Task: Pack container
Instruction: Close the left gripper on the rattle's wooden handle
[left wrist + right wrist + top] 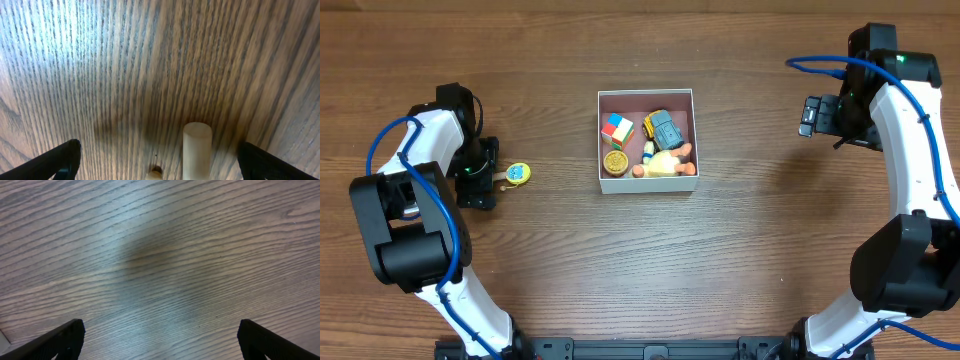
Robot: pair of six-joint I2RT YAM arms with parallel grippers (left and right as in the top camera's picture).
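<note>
Left claw point(160, 155) stands wide open astride the cream handle point(196, 145) of a round toy point(519, 173), off-centre between its jaws; best centre it before closing

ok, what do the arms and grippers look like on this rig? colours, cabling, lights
Both the left arm and right arm have white link shells with black joint housings. A blue cable loops along each. The left gripper and right gripper are black, with dark tapered fingers in the wrist views. No green light glows on the right arm's top housing.
</note>
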